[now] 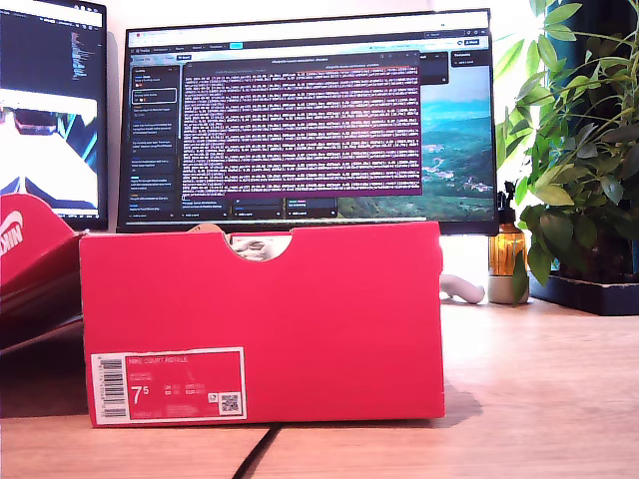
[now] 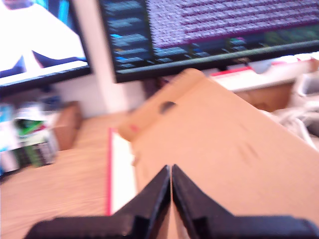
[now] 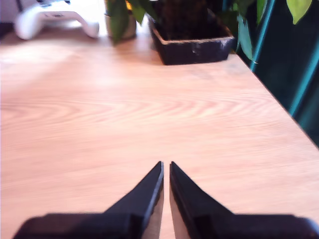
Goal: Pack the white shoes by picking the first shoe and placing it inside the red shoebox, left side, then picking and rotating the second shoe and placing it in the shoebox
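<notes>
While the red shoebox (image 1: 300, 319) stands on the wooden desk (image 1: 539, 399) facing the exterior view, its long red wall fills the middle of that view, with a half-round notch in the top edge and a white label reading 7.5 (image 1: 168, 384) low toward the exterior view's left. Through the notch a bit of white, likely one of the white shoes (image 1: 258, 246), shows inside the box; I cannot tell more of it than that. A red lid (image 1: 30, 259) with white lettering leans at the exterior view's left edge. Behind the box stand a wide monitor (image 1: 310, 120) and a second screen (image 1: 50, 110); a leafy plant (image 1: 579, 150) and an amber bottle (image 1: 507, 249) sit at the exterior view's right.

My first pincer (image 2: 170, 172) has its two black tips pressed together with nothing between them, hanging over a brown cardboard flap (image 2: 214, 149); this view is blurred. My second pincer (image 3: 166, 169) is likewise closed and empty, above bare desk, with a white game controller (image 3: 50, 17) and a black plant tray (image 3: 192, 42) well beyond it.
</notes>
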`<state>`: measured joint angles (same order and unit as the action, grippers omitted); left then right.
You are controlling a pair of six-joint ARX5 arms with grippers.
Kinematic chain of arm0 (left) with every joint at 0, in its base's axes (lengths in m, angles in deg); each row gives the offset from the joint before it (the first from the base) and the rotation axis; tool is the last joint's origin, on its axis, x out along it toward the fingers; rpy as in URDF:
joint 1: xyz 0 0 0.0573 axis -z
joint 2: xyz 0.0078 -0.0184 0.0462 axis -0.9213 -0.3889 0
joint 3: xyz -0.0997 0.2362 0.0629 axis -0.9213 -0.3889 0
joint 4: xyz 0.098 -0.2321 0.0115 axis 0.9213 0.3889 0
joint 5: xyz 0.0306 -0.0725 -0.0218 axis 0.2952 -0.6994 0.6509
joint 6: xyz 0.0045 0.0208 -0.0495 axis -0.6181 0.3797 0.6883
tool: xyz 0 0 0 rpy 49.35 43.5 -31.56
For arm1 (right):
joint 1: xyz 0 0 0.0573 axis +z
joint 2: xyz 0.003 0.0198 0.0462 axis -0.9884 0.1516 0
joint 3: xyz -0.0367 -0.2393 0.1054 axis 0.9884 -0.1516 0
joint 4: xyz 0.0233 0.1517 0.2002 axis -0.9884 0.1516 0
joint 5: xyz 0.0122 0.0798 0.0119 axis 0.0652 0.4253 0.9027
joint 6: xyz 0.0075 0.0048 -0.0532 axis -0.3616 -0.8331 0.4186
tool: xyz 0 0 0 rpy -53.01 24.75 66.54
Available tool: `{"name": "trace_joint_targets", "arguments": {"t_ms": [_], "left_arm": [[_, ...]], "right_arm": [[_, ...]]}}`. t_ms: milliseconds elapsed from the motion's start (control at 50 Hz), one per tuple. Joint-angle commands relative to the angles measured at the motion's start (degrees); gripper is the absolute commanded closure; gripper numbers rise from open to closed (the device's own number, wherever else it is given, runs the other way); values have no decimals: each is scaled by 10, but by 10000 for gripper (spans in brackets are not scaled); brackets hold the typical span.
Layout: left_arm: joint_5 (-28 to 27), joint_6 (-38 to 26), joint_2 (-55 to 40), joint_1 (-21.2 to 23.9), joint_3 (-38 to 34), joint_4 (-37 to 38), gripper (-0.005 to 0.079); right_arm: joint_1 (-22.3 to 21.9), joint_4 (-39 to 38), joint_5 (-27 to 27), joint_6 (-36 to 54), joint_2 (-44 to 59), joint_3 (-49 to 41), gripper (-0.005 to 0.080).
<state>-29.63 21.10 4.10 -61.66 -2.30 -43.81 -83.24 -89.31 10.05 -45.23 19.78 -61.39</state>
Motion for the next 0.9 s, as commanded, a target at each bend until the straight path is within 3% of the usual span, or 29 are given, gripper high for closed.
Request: {"name": "trace_joint_targets", "arguments": {"t_ms": [0, 420, 880], "left_arm": [[11, 6, 16, -4, -18, 16, 762], [20, 6, 104, -6, -18, 82, 762], [23, 7, 104, -6, -18, 70, 762]], "right_arm": [[11, 17, 5, -1, -20, -7, 765], [34, 158, -3, 12, -210, -7, 764], [35, 358, -18, -31, -416, -2, 765]]}}
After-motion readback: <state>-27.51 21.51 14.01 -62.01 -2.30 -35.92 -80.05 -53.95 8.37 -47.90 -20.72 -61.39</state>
